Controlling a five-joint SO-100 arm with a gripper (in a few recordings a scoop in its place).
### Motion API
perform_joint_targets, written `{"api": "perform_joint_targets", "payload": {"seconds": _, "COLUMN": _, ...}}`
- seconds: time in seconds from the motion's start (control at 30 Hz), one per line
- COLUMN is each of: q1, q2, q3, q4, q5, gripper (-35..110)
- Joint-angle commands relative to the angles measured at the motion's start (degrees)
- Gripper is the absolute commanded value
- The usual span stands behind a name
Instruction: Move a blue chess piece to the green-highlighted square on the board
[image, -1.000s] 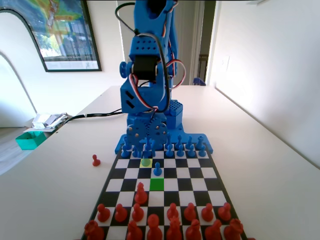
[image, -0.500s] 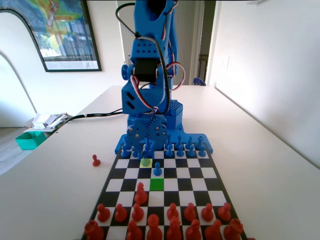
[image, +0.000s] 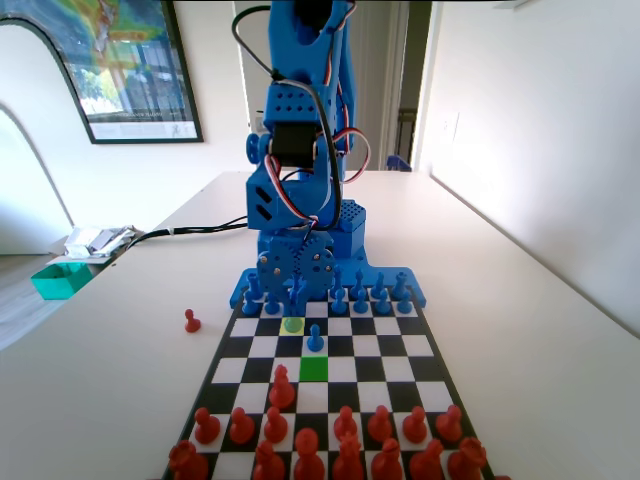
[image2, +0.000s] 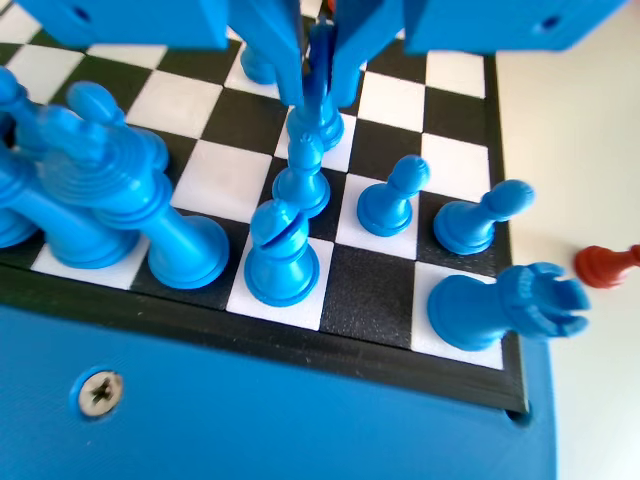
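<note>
1. Fixed view: the blue arm is folded low at the far end of the board (image: 390, 345). The gripper (image: 297, 290) is down among the blue back rows.
2. Wrist view: the gripper (image2: 318, 100) hangs over the near rows of the board (image2: 380, 280). The jaws stand close on either side of the blue chess piece (image2: 322, 70).
3. Jaw state: narrow gap, with the piece between. I cannot tell whether the jaws actually press on it.
4. Position of the piece: its lower end sits at a white square, just beyond a slim blue piece (image2: 303, 170) on a black square. I cannot tell whether its base touches the board.
5. Neighbours in the wrist view: a blue bishop (image2: 280, 255) in the nearest row, a blue rook (image2: 500, 305) at the right corner, and two blue pawns (image2: 390, 200) (image2: 478, 218) leaning in the row beyond them.
6. Fixed view: the green-highlighted square (image: 314, 369) is bare, near mid-board. A lone blue pawn (image: 315, 341) stands on the square just beyond it.
7. The yellow-tinted square (image: 292, 324) lies one row farther, one file to the left.
8. A stray red pawn (image: 191, 320) stands on the counter (image: 520, 330), left of the board. The wrist view shows it (image2: 605, 265) at the right edge.
9. Red pieces fill the near rows in the fixed view.
</note>
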Motion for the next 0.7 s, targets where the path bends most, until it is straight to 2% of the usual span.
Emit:
{"api": "perform_joint_targets", "payload": {"seconds": 0.0, "q1": 0.3, "q2": 2.0, "q3": 0.3, "q4": -0.6, "q5": -1.0, "gripper": 2}}
{"api": "perform_joint_targets", "payload": {"seconds": 0.2, "q1": 0.4, "q2": 2.0, "q3": -1.4, "q4": 1.1, "q5": -0.1, "gripper": 1}}
{"api": "perform_joint_targets", "payload": {"seconds": 0.67, "q1": -1.4, "q2": 1.4, "q3": -21.5, "q4": 23.6, "q5": 7.5, "gripper": 1}}
